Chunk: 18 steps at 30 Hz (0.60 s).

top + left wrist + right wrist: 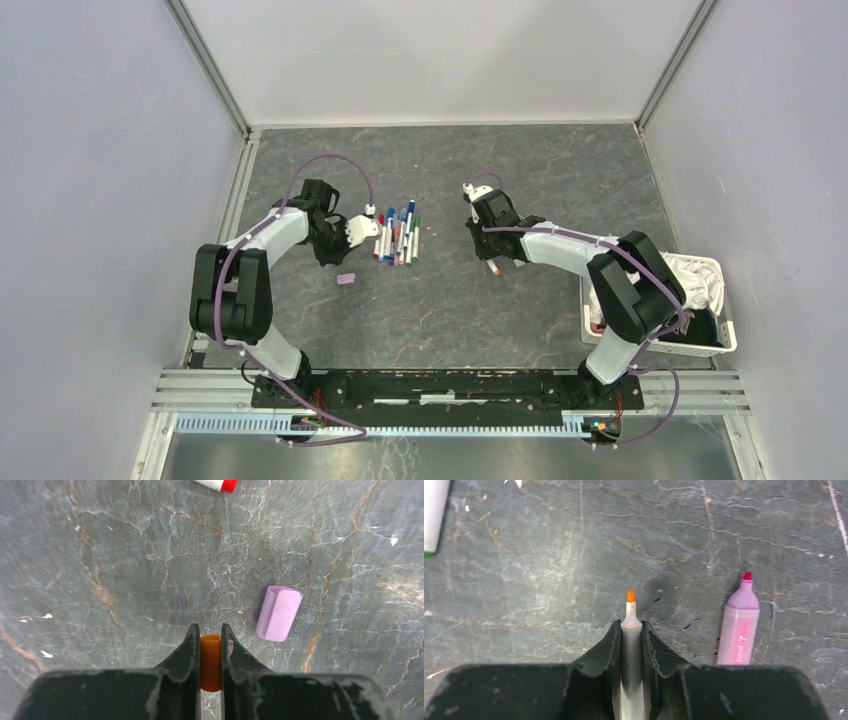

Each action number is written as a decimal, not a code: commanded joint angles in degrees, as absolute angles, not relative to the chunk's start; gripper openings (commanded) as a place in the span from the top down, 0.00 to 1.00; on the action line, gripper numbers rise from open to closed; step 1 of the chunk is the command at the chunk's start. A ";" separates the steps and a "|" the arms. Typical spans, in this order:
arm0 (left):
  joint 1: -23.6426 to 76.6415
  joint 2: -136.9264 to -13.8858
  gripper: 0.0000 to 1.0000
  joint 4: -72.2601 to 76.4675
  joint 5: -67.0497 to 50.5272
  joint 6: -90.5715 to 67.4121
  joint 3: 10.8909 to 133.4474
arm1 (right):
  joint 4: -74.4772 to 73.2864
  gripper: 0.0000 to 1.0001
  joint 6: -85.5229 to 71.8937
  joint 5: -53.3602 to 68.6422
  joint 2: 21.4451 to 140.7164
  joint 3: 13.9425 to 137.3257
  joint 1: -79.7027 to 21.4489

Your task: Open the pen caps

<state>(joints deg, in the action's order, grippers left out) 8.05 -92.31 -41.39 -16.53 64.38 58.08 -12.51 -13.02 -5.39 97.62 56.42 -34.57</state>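
Black fingers [190,652] of the left hand [210,630] fill the bottom of its wrist view, pressed onto an orange cap [210,662] that sits between them with no pen in it. Just to its right a lilac cap [279,613] lies alone on the grey marbled bench [100,555], close to the fingers but apart from them. A red-ended pen [220,484] pokes in at the top edge.

The right hand [630,627] pinches a white orange-tipped pen [631,616] by the barrel, its bare nib pointing forward over the bench. Beside it on the right lies a thicker pink pen [739,630], uncapped too (a dark red nib shows). A green-ended pen [434,515] crosses the top left corner.

From above, a bunch of pens [398,235] lies side by side between the two arms, nearer the left hand; at this size I cannot tell which of them have caps on. A white basket [727,345] with a white cloth [700,275] in it stands at the right edge of the bench.
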 commanded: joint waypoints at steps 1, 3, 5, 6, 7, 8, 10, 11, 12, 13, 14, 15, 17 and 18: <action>7.04 -94.16 0.85 -37.20 -15.76 60.25 56.72 | -7.99 0.79 -14.98 -10.13 99.38 55.70 -34.17; 6.95 -95.05 0.81 -37.28 -16.36 59.58 56.92 | -8.32 0.76 -15.15 -9.90 100.28 56.31 -34.14; 6.99 -95.88 0.77 -38.08 -17.65 59.17 57.48 | -8.15 0.74 -15.36 -9.00 100.87 56.30 -34.10; 6.95 -96.21 0.76 -38.66 -18.04 59.17 57.70 | -8.05 0.73 -15.55 -8.73 100.91 56.18 -34.14; 6.94 -96.42 0.75 -39.18 -18.57 59.15 57.82 | -7.85 0.72 -15.72 -8.53 101.02 55.98 -34.17; 6.94 -96.61 0.75 -39.43 -18.89 59.21 57.86 | -7.86 0.72 -15.82 -8.41 101.12 55.84 -34.17; 6.94 -96.74 0.74 -39.91 -19.39 59.39 57.83 | -7.89 0.70 -15.99 -8.19 101.25 55.49 -34.09; 6.94 -96.56 0.71 -40.33 -19.76 59.53 57.90 | -7.86 0.69 -16.06 -8.17 101.17 55.14 -33.95; 6.94 -96.32 0.69 -40.71 -20.13 59.43 58.21 | -7.78 0.69 -16.17 -8.08 100.98 54.88 -33.89; 6.94 -96.14 0.67 -41.33 -20.47 59.31 58.78 | -7.73 0.68 -16.23 -8.00 100.66 54.62 -33.88; 6.94 -95.81 0.64 -41.93 -20.88 59.11 59.53 | -7.72 0.68 -16.15 -7.84 100.38 54.58 -33.84; 6.94 -95.42 0.61 -42.54 -21.30 58.84 60.33 | -7.79 0.67 -16.22 -7.41 100.05 54.65 -33.82; 6.87 -94.48 0.51 -44.21 -22.11 58.55 62.53 | -8.31 0.64 -16.16 -6.89 99.14 55.35 -33.81; 6.86 -94.00 0.47 -45.21 -22.55 58.28 63.81 | -8.59 0.64 -16.19 -6.58 98.53 55.71 -33.79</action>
<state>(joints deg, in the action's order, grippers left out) 7.09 -96.18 -41.95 -18.72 61.34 58.41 -8.62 -15.25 -7.46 100.53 55.68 -34.11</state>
